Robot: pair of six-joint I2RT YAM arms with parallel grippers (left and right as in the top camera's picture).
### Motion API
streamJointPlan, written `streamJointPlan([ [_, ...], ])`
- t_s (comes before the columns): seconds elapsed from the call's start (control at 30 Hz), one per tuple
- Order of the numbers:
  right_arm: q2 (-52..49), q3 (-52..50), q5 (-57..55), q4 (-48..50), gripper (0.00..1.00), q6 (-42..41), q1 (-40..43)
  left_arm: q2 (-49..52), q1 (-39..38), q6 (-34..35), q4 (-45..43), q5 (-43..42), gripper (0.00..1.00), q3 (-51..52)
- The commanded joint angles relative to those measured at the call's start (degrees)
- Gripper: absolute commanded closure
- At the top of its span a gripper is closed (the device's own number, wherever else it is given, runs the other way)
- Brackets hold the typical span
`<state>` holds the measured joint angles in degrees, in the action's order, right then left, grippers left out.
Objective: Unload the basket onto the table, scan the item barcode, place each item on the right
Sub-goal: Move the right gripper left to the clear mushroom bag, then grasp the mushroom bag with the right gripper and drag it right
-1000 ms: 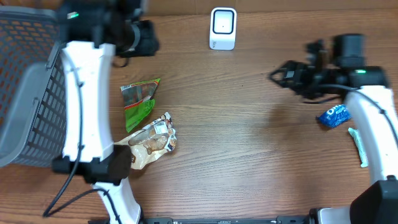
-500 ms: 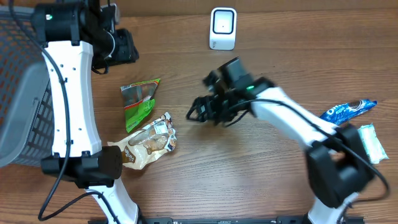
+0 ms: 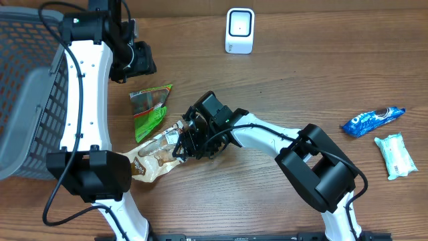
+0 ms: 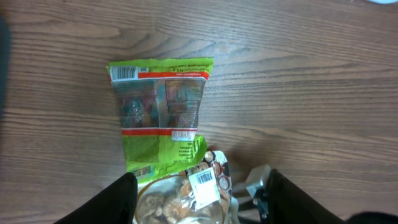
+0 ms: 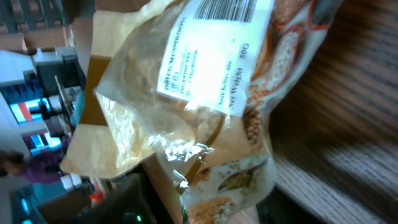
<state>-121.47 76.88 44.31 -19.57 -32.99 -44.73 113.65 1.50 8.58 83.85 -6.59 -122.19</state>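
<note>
Wooden tabletop (image 3: pixel 301 87), right hand (image 3: pixel 184 140) at the clear snack bag (image 3: pixel 155 159).
Bag lies right at the fingertips, label end nearest; clenched or not, cannot tell. Likely light, soft, crinkly, slippery film; pinch the sealed edge beside the barcode label (image 5: pixel 208 56), not over it.

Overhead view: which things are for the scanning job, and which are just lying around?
For the job:
snack bag with the barcode label
right gripper, right at that bag
white scanner, probably what reads the barcode

Just lying about:
green packet
blue cookie pack
pale wrapped packet
grey basket
</note>
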Motion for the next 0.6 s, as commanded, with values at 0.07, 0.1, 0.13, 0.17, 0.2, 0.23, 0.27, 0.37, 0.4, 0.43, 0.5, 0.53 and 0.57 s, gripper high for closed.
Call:
streamJointPlan([
  [0.07,0.0,0.2,-1.6,-1.0,0.87,-3.1,2.6,0.4,-0.4,-0.7,-2.2,-2.0,0.06,3.0],
  [0.1,0.0,0.2,-1.7,-1.4,0.87,-3.1,3.2,0.4,-0.4,-0.7,-2.3,-2.1,0.04,3.0],
  [0.13,0.1,0.4,-1.6,-2.4,0.88,-3.0,4.2,0.4,-0.4,-0.7,-2.3,-2.1,0.04,3.1],
  [0.17,0.2,0.6,-1.6,-3.8,0.88,-2.5,5.3,0.4,-0.4,-0.7,-2.2,-2.1,0.04,3.1],
  [0.2,0.6,1.1,-0.8,-7.0,0.89,0.9,7.7,0.4,-0.4,-0.7,-2.2,-2.1,0.03,3.1],
  [0.23,0.7,1.5,0.0,-9.0,0.89,3.6,9.0,0.4,-0.4,-0.7,-2.2,-2.1,0.01,3.1],
  [0.27,0.9,2.4,1.2,-12.0,0.91,7.2,10.7,0.4,-0.4,-0.7,-2.3,-2.1,0.00,3.1],
  [0.37,0.9,6.8,2.5,-25.6,0.94,23.0,15.6,0.4,-0.4,-0.7,-2.7,-2.1,0.00,3.1],
  [0.4,0.9,8.2,2.1,-30.1,0.94,27.9,16.9,0.4,-0.4,-0.7,-2.8,-2.3,0.00,3.1],
  [0.43,0.9,9.9,0.7,-35.6,0.94,34.1,18.6,0.4,-0.4,-0.7,-2.8,-2.3,0.00,3.1],
  [0.5,0.9,12.4,-6.7,-44.2,0.93,43.5,21.7,0.4,-0.4,-0.7,-2.8,-2.3,0.00,3.1],
  [0.53,0.9,13.1,-12.1,-46.8,0.90,46.6,23.0,0.4,-0.4,-0.7,-2.8,-2.3,0.00,3.1],
  [0.57,0.9,13.3,-17.6,-48.2,0.87,49.3,24.2,0.4,-0.4,-0.7,-2.8,-2.3,0.00,3.1],
])
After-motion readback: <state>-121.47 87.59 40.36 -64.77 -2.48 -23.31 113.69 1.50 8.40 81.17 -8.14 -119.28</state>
